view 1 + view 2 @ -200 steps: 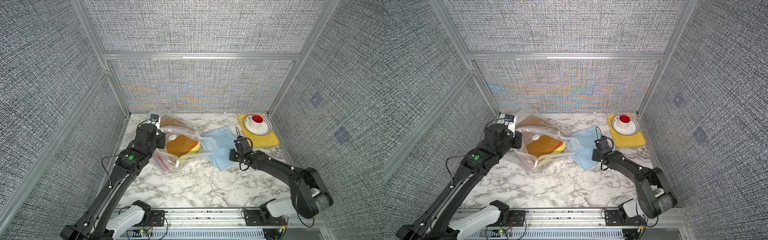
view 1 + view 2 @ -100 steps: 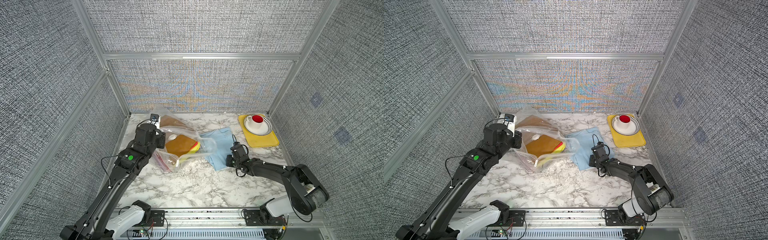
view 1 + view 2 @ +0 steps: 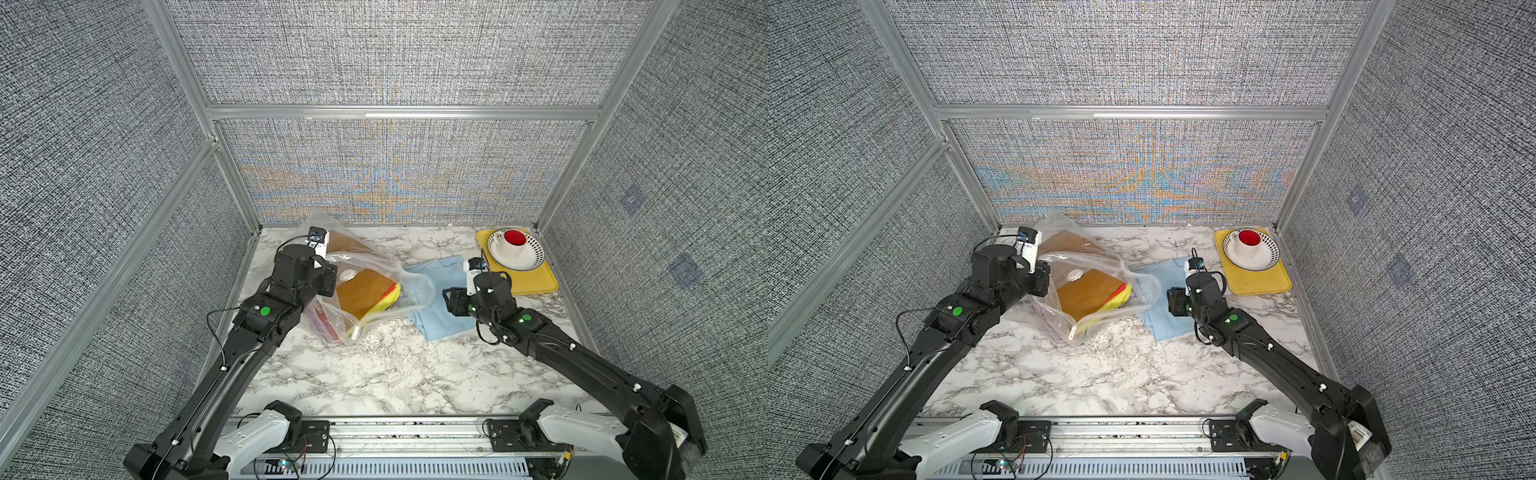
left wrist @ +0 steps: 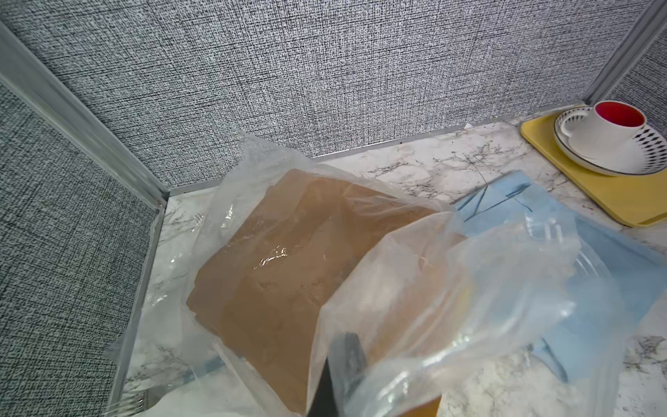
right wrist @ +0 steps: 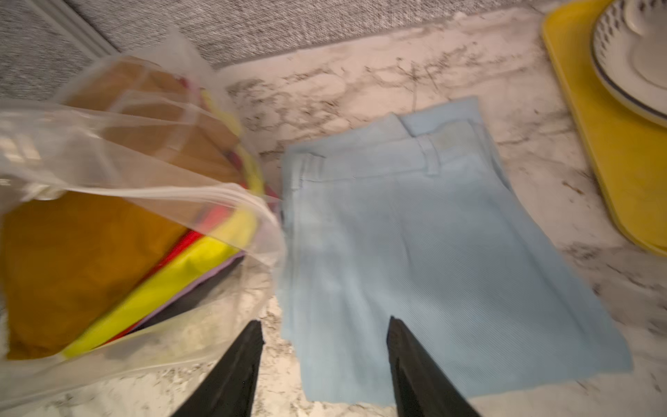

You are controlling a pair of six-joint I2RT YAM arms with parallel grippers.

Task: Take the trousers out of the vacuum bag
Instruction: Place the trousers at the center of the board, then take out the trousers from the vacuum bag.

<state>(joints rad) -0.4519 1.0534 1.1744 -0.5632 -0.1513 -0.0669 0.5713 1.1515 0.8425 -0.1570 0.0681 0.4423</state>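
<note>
The clear vacuum bag [image 3: 374, 257] [image 3: 1096, 262] lies at the back left with its mouth facing right. My left gripper [image 3: 330, 270] [image 4: 337, 364] is shut on the bag's upper film [image 4: 469, 289] and holds it up. Inside lie folded trousers: mustard brown [image 3: 361, 291] [image 5: 72, 260] on top, with yellow [image 5: 180, 274], red, lilac and dark layers under it. A further brown fold [image 4: 288, 252] lies deeper in. Light blue trousers [image 3: 436, 274] [image 3: 1167, 328] [image 5: 415, 234] lie flat on the table outside the mouth. My right gripper [image 3: 451, 299] [image 5: 325, 323] hovers open over their near edge, holding nothing.
A yellow tray [image 3: 536, 282] [image 3: 1254, 282] sits at the back right with a patterned dish [image 3: 530, 259] and a red-lined white cup [image 3: 515, 241] on it. Fabric walls close in the marble table [image 3: 374, 374] on the left, back and right.
My right gripper dipped toward the table's front, then drew back, and its jaws spread wider above the light blue trousers. The left arm and the bag have stayed put.
</note>
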